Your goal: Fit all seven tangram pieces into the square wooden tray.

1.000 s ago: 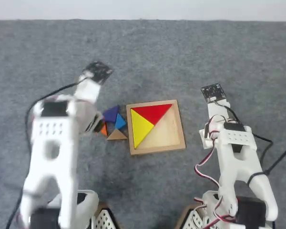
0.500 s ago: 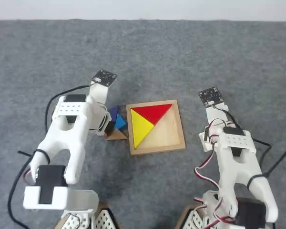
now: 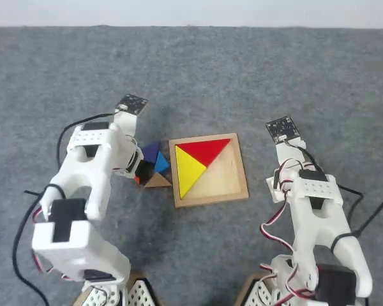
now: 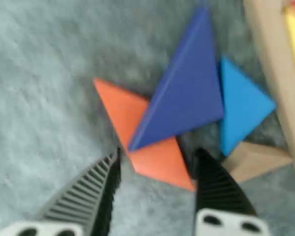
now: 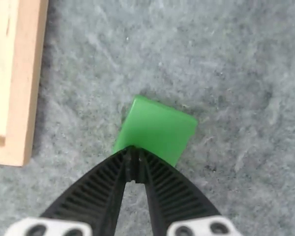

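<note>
The square wooden tray (image 3: 225,180) holds a red triangle (image 3: 204,150) and a yellow triangle (image 3: 187,171). Just left of the tray lie a dark blue triangle (image 3: 149,152), a light blue triangle (image 3: 161,163), a tan triangle (image 3: 157,181) and an orange piece (image 3: 138,178). My left gripper (image 4: 158,155) is open low over the orange piece (image 4: 122,109), whose corner sits between the fingers; the dark blue triangle (image 4: 187,93) overlaps it. My right gripper (image 5: 132,152) is shut, its tips at the near edge of a green square (image 5: 157,129) on the mat, right of the tray's corner (image 5: 19,73).
Grey felt covers the table all round. The light blue triangle (image 4: 238,110) and the tan triangle (image 4: 253,160) lie against the tray's outer edge (image 4: 273,59). The right arm (image 3: 313,191) stands right of the tray. Open mat stretches behind the tray.
The left arm has swung down, bringing its open gripper onto the cluster of loose pieces. The right arm has barely shifted.
</note>
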Available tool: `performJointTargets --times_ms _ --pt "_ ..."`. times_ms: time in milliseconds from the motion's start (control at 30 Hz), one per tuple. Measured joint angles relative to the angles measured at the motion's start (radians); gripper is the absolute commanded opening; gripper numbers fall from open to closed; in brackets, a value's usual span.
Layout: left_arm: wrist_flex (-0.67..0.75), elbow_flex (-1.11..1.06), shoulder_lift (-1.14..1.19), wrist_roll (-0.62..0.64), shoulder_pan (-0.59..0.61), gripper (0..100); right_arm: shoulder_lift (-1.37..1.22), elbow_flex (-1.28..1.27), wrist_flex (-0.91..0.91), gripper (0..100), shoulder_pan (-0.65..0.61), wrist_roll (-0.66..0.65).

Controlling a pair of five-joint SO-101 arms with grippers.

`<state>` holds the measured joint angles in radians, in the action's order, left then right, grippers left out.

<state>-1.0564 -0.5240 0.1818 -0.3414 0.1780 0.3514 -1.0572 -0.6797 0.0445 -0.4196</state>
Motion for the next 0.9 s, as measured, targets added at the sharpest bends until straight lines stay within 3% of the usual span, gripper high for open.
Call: performJointTargets --times_ms 467,667,900 --pt "-0.028 0.091 0.023 -0.158 0.269 22 0.0 0.0 0.0 0.9 0.0 0.0" --pt "-0.084 0.11 -0.04 -0.19 0.229 22 0.0 0.0 0.0 0.9 0.0 -0.003" --pt "-0.104 0.058 -0.219 -0.196 0.081 22 0.0 0.0 0.0 0.9 0.0 -0.003"
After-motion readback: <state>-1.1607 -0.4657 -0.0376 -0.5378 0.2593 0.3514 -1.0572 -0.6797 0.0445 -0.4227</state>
